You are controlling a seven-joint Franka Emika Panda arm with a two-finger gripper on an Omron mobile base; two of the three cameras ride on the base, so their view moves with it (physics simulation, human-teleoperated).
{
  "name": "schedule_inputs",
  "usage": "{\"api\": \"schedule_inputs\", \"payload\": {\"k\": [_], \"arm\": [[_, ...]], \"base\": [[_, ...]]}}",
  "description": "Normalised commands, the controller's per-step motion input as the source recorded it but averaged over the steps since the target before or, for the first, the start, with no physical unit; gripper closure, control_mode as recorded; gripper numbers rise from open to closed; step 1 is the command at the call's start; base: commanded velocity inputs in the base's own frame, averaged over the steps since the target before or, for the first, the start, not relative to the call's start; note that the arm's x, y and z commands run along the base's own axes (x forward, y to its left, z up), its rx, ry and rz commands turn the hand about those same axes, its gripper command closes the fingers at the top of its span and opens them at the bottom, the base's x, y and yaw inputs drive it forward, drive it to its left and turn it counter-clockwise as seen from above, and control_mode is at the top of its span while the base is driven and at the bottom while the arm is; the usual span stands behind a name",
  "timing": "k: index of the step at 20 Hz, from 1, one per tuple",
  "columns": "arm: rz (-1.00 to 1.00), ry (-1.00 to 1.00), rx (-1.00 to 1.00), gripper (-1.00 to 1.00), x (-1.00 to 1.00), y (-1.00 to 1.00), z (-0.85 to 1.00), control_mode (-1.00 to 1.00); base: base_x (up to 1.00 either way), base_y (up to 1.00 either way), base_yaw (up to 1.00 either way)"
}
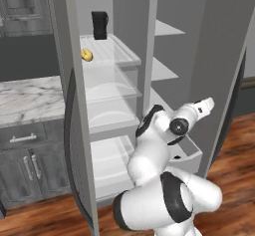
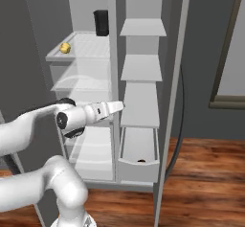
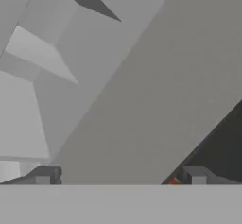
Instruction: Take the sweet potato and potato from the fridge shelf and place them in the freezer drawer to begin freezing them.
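While spread and empty beside the grey shelves, jaws [image 2: 119,106] well below potato [image 1: 87,55] on fridge shelf [image 1: 112,53]; small dark thing in freezer drawer [image 2: 139,166] underneath.

A black jug [image 1: 99,25] is seen standing upright at the back of an open fridge. Plain grey shelves [image 2: 139,69] are stacked in the right compartment. A marble-topped counter [image 1: 29,99] with grey cabinet doors [image 1: 30,168] is set to the left, above a wooden floor [image 2: 201,183].
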Motion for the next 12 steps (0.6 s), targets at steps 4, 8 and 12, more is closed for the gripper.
{"api": "schedule_inputs", "payload": {"k": [4, 8, 12], "arm": [[0.14, 0.22, -0.29, -1.00, -0.56, 0.19, 1.00, -1.00], [0.08, 0.36, 0.09, -1.00, -0.50, 0.43, 1.00, -1.00], [0.03, 0.35, 0.26, -1.00, -0.52, 0.31, 1.00, -1.00]], "base": [[0.00, 0.00, 0.00], [0.00, 0.00, 0.00], [0.00, 0.00, 0.00]]}}
